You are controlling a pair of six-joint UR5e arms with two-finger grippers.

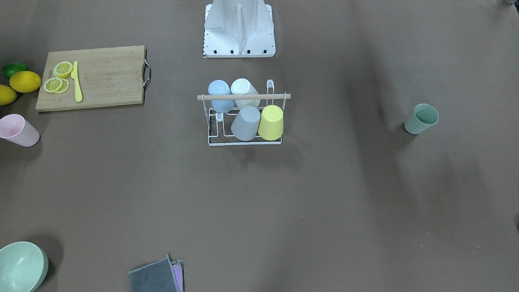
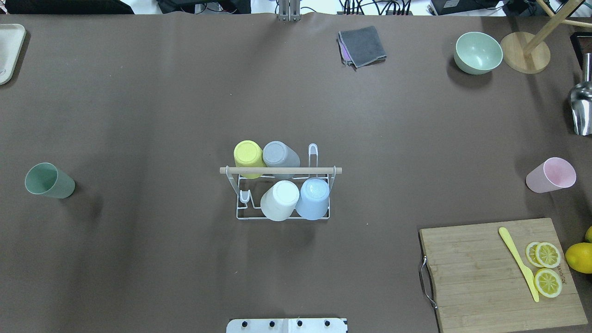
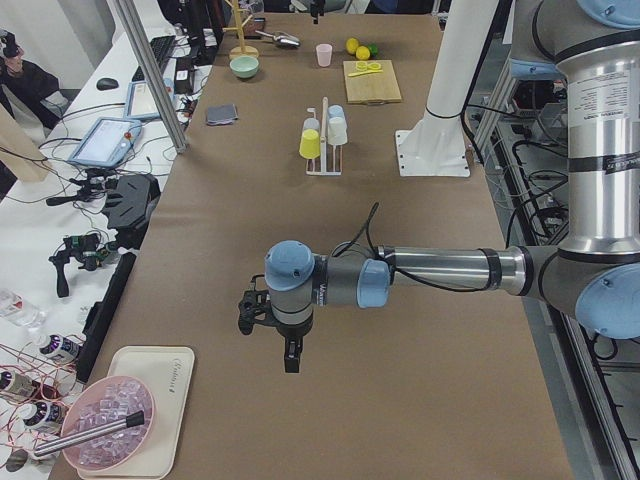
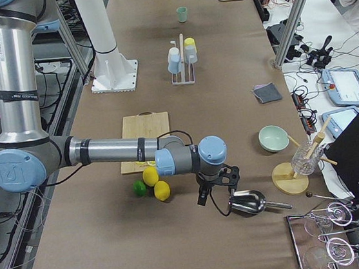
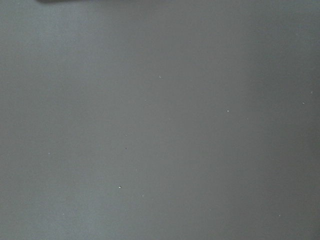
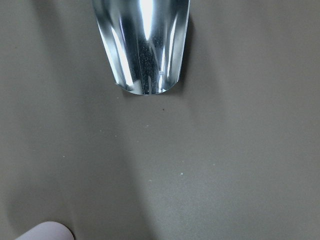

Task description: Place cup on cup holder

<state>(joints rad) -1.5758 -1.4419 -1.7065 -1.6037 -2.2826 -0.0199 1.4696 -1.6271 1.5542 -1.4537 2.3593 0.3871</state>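
Note:
The cup holder [image 2: 280, 170] is a white wire rack with a wooden rod, standing mid-table; it also shows in the front view [image 1: 243, 97]. Yellow, grey, white and blue cups hang upside down on its pegs. A green cup [image 2: 48, 181] stands upright far to the robot's left. A pink cup [image 2: 551, 175] stands upright far to the right. My left gripper [image 3: 268, 335] hovers over bare table at the left end, and I cannot tell whether it is open. My right gripper [image 4: 215, 189] hovers next to a metal scoop [image 6: 142, 45], and I cannot tell its state either.
A wooden cutting board [image 2: 499, 273] with lemon slices and a yellow knife lies at the front right, with whole lemons [image 2: 580, 257] beside it. A green bowl [image 2: 477, 52], a grey cloth [image 2: 363, 45] and a wooden stand [image 2: 526, 58] sit at the far edge.

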